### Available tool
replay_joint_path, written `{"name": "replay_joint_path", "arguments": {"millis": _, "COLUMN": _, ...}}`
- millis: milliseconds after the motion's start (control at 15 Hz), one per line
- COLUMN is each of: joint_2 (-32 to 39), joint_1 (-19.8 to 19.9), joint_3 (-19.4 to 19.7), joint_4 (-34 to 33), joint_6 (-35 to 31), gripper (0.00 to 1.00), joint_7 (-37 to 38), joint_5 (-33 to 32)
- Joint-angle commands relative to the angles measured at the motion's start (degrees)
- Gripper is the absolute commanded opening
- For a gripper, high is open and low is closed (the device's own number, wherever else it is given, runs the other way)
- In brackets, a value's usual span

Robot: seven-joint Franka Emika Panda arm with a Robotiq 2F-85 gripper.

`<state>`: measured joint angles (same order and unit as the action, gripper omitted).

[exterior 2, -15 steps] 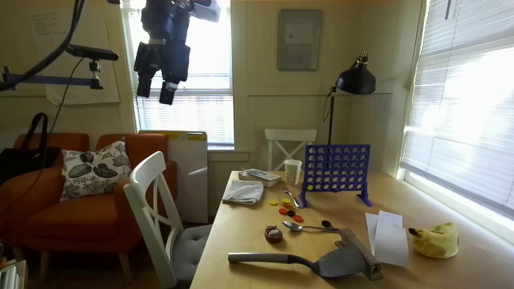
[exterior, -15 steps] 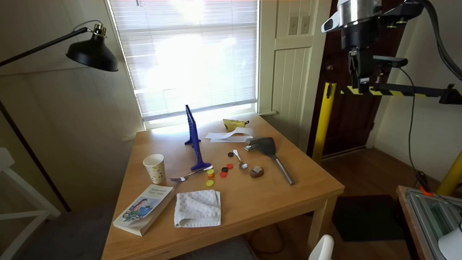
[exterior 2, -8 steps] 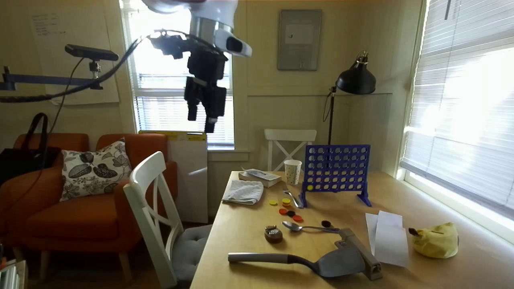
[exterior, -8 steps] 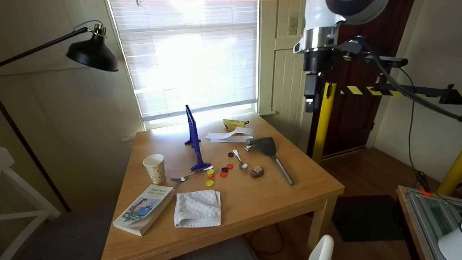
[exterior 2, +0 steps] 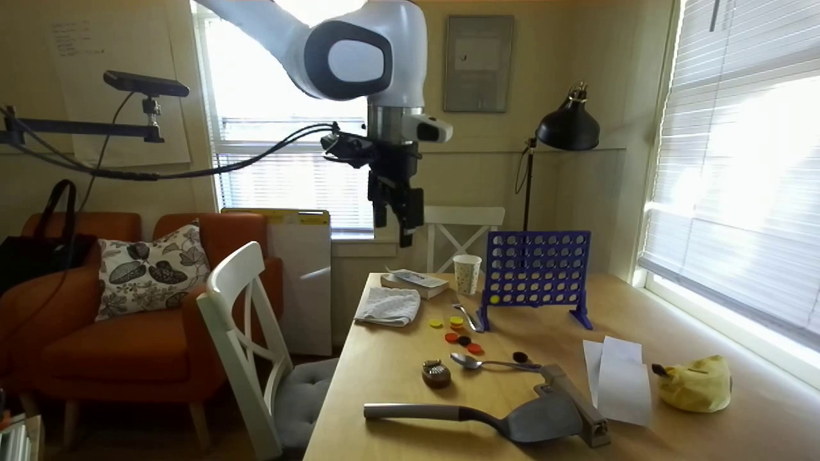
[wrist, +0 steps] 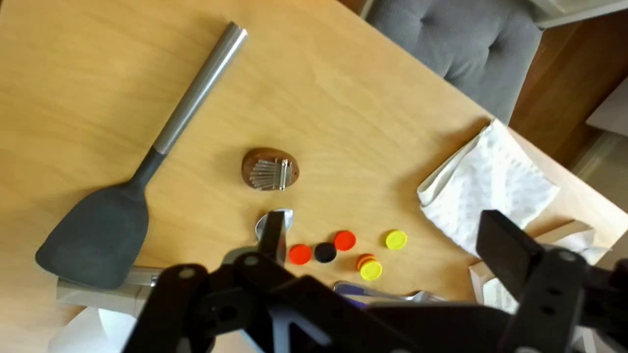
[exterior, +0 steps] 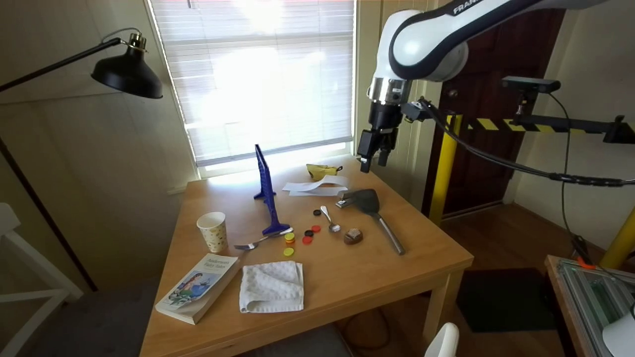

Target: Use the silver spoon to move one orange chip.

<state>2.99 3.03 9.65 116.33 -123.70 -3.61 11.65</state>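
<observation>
The silver spoon lies on the table, bowl [exterior 2: 466,361] toward the chips; it shows in both exterior views [exterior: 333,227]. In the wrist view a finger covers most of it, leaving part of the bowl [wrist: 288,216] visible. Two red-orange chips [wrist: 300,254] [wrist: 345,240] lie flat with a black chip [wrist: 325,252] between them, also in both exterior views [exterior: 307,239] [exterior 2: 475,349]. A stack [wrist: 371,270] has a yellow chip on top and orange below. My gripper [wrist: 382,220] is open and empty, high above the table, in both exterior views [exterior: 373,166] [exterior 2: 393,232].
A spatula [exterior: 367,201] rests over a stapler [exterior 2: 570,403]. A small brown thumb piano [wrist: 270,169] lies by the spoon. A blue upright game rack [exterior 2: 537,269], fork [exterior: 248,245], cup [exterior: 213,232], book [exterior: 198,287], white cloth [exterior: 272,287], papers [exterior 2: 620,378] and yellow pouch [exterior 2: 695,384] surround the chips.
The arm has swung in over the table and lowered, moving left in an exterior view and right in another. The objects on the table have not moved.
</observation>
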Motion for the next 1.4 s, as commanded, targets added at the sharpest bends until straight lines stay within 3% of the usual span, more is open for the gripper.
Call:
{"name": "replay_joint_path", "arguments": {"millis": 0, "joint_2": 7.31, "joint_1": 2.12, "joint_3": -1.00, "joint_4": -5.67, "joint_6": -6.55, "gripper": 1.00, "joint_7": 0.28, "joint_5": 0.65}}
{"name": "replay_joint_path", "arguments": {"millis": 67, "joint_2": 8.70, "joint_1": 2.62, "joint_3": -1.21, "joint_4": -6.49, "joint_6": -7.43, "gripper": 1.00, "joint_7": -1.52, "joint_5": 0.95}}
{"name": "replay_joint_path", "arguments": {"millis": 133, "joint_2": 5.00, "joint_1": 2.33, "joint_3": -1.49, "joint_4": -3.07, "joint_6": -6.10, "gripper": 1.00, "joint_7": 0.02, "joint_5": -0.29}}
{"name": "replay_joint_path", "arguments": {"millis": 600, "joint_2": 8.20, "joint_1": 3.08, "joint_3": -1.76, "joint_4": -5.74, "joint_6": -7.32, "gripper": 1.00, "joint_7": -0.40, "joint_5": -0.40}}
{"name": "replay_joint_path", "arguments": {"millis": 933, "joint_2": 20.64, "joint_1": 1.09, "joint_3": -0.86, "joint_4": -11.76, "joint_6": -20.14, "gripper": 1.00, "joint_7": 17.44, "joint_5": -2.78}}
{"name": "replay_joint_path", "arguments": {"millis": 1333, "joint_2": 36.03, "joint_1": -2.17, "joint_3": 3.48, "joint_4": -22.32, "joint_6": -27.12, "gripper": 1.00, "joint_7": 37.46, "joint_5": -2.74}}
